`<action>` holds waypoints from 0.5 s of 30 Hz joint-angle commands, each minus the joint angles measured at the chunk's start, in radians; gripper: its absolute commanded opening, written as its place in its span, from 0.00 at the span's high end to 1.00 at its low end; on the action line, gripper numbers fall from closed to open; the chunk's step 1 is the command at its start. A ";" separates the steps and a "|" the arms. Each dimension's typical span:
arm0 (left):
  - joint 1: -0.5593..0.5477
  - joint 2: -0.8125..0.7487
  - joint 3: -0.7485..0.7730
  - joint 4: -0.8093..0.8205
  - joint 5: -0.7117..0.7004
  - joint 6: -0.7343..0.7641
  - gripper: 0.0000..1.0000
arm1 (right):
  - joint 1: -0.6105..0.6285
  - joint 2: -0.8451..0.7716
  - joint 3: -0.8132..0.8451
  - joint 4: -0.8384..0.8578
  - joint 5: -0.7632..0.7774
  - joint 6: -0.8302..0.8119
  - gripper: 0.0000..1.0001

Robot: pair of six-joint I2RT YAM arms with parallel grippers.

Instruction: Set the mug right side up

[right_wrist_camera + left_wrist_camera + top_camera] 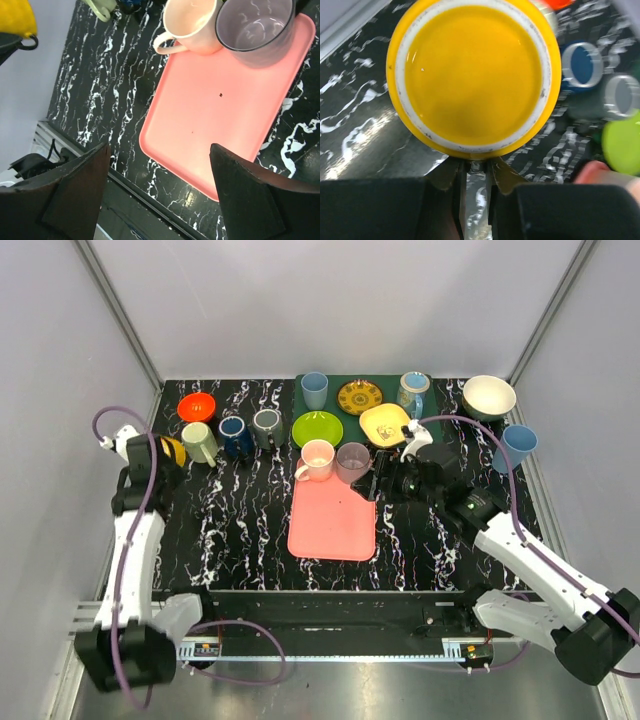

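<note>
Left jaws stand narrow at the bottom of the left wrist view, their tips right against the near side of the yellow mug (pixel 472 75). They hold the mug, but whether they pinch its wall or handle I cannot tell, because the contact is hidden under the mug's edge. Right jaws are spread wide and hold nothing. They hang at the right edge of the pink tray (pixel 225 110), by the clear grey cup, well apart from the yellow mug.

The yellow mug is over the far left of the surface (pixel 250 530), just left of a pale green mug (pixel 200 443), and the top view shows only a sliver of it under the wrist of the left arm (pixel 135 530). The left wrist camera sees its underside, a glazed yellow disc inside a bare white foot ring. The blue mug (pixel 582 65) and grey mug (pixel 622 95) beyond it show round open mouths to the same camera. That camera therefore looks roughly downward, and I judge the yellow mug to be base up, mouth down.

The turn itself is not done. The approach, grip and lift look done, with the left arm at the mug and its jaws drawn in. By my reading, what is left is turning the mouth up, setting the mug down on its foot, and letting go. The mug is raised off the surface.
</note>
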State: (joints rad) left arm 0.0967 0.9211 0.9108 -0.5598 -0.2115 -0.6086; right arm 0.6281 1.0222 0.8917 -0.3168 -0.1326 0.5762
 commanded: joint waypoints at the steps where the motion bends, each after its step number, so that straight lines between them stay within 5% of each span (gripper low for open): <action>1: 0.113 0.158 0.056 0.032 -0.026 0.021 1.00 | 0.004 0.001 -0.011 -0.015 0.039 -0.030 0.15; 15: 0.209 0.772 0.422 0.080 -0.040 0.021 1.00 | 0.004 0.010 -0.036 -0.005 0.021 -0.029 0.15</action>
State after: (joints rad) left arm 0.2771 1.6104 1.1774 -0.5667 -0.2226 -0.6193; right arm 0.6281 1.0309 0.8585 -0.3428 -0.1211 0.5678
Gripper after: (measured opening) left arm 0.170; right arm 0.851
